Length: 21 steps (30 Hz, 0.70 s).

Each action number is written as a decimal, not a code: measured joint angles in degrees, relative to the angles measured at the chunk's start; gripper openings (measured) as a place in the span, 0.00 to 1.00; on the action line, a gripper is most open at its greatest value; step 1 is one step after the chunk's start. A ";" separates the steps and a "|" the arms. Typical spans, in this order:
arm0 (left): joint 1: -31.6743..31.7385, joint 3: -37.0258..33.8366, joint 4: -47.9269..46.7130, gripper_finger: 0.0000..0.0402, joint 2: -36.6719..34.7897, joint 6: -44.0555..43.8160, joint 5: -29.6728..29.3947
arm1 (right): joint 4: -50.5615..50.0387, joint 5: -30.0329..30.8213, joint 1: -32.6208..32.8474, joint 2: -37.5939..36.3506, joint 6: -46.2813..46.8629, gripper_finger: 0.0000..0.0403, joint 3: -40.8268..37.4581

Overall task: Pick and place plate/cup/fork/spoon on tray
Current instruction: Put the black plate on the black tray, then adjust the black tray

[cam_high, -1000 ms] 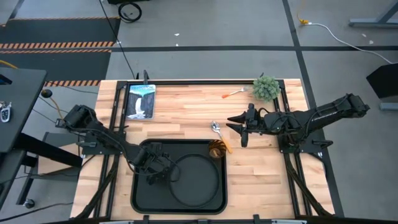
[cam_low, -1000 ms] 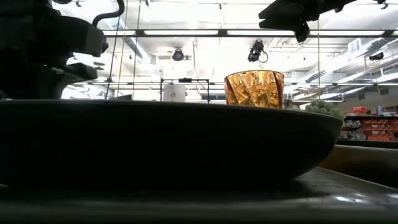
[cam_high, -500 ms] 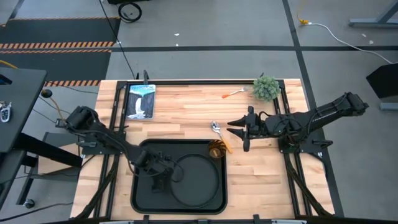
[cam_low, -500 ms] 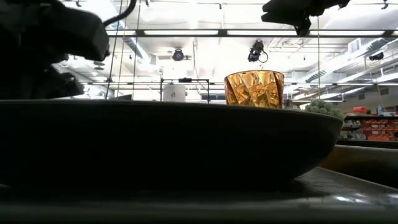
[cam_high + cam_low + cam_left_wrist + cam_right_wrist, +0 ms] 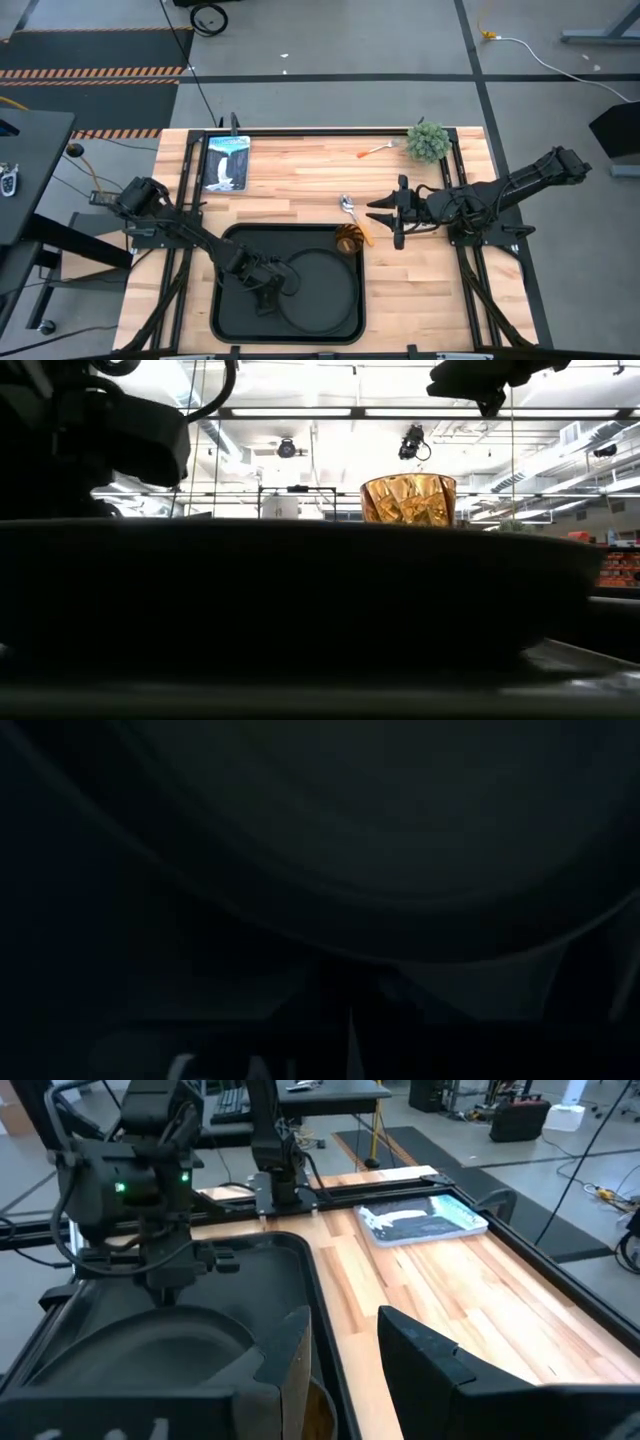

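Note:
The round black plate (image 5: 320,292) lies inside the black tray (image 5: 232,318) and fills the low view (image 5: 300,590). My left gripper (image 5: 263,291) is at the plate's left rim, shut on it. The amber cup (image 5: 349,238) stands in the tray's far right corner, upright (image 5: 408,499). The spoon (image 5: 348,206) lies on the table just beyond the cup. The fork (image 5: 376,150) lies near the far edge. My right gripper (image 5: 386,222) hangs open and empty above the table, right of the cup and spoon. My left gripper has the plate's left rim (image 5: 350,958) between its two fingers, which come from above and from the table's left, slanting down. The rim runs across the fingers. Whether the plate is clear of the tray floor, I cannot tell.
A small green plant (image 5: 428,142) stands at the far right corner. A picture card (image 5: 226,162) lies at the far left. Bare wood lies between tray and right arm (image 5: 420,280). In the right wrist view the left arm (image 5: 150,1170) stands over the tray.
My left gripper has gone toward the table's near edge and a little to the right, down onto the plate's left rim. In the low view the plate now shows wider, its right edge farther right. The cup, spoon and fork have stayed put.

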 joint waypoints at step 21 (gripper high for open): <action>0.52 0.25 -8.26 0.03 0.41 4.47 1.26 | -9.84 -8.06 -24.87 8.03 -5.63 0.29 5.38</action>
